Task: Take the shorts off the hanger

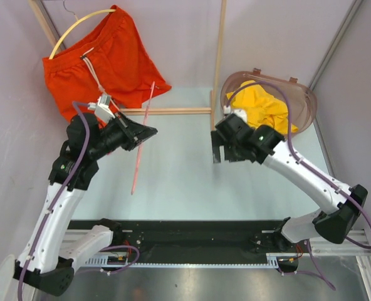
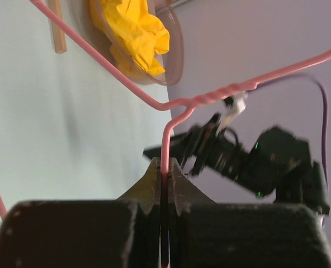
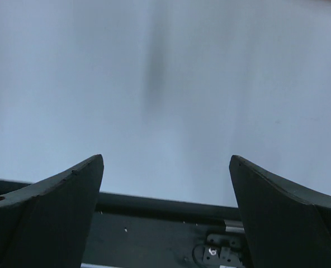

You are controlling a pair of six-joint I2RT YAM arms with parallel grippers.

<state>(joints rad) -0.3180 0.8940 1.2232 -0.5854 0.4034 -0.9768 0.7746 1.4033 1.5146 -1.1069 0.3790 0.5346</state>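
The orange-red shorts (image 1: 110,59) with a pale drawstring hang on a yellow hanger (image 1: 79,30) at the back left. The yellow shorts (image 1: 267,106) lie bunched in a clear basket (image 1: 301,103) at the back right; they also show in the left wrist view (image 2: 135,36). My left gripper (image 1: 151,132) is shut on a bare pink wire hanger (image 1: 141,147) and holds it above the table; the wire runs up from between the fingertips (image 2: 165,167). My right gripper (image 1: 217,150) is open and empty over the table (image 3: 165,159), left of the basket.
A wooden rack frame (image 1: 219,50) stands at the back, with a crossbar (image 1: 167,111) low behind my left gripper. Grey walls close in on the left and right. A black rail (image 1: 192,235) runs along the near edge by the arm bases.
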